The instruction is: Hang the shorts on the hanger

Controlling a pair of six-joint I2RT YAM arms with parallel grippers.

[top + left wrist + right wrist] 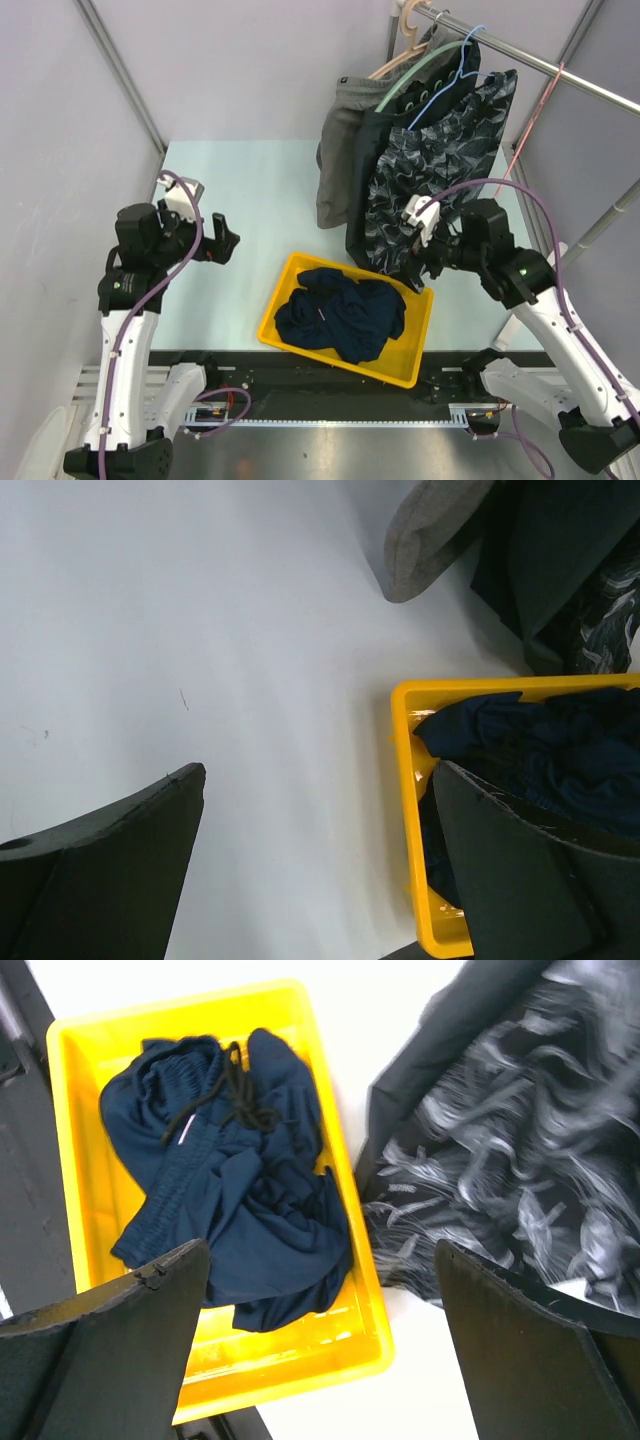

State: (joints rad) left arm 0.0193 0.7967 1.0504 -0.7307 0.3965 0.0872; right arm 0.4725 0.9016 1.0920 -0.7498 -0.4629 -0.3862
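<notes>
The dark navy shorts (338,315) lie crumpled in a yellow tray (283,282) at the table's front centre; their drawstring and small white label show in the right wrist view (240,1180). The thin pink-red hanger (527,125) hangs from the rail at the back right, its lower part clear of the hung clothes. My left gripper (224,240) hovers open left of the tray, over bare table (318,770). My right gripper (412,262) is open above the tray's right end (320,1250), holding nothing.
Grey shorts, black shorts and black-grey patterned shorts (440,170) hang from the metal rail (520,55) on a tan hanger, a mint-green hanger (430,65) and a blue wire hanger (450,85), right behind the tray. Grey walls close in both sides.
</notes>
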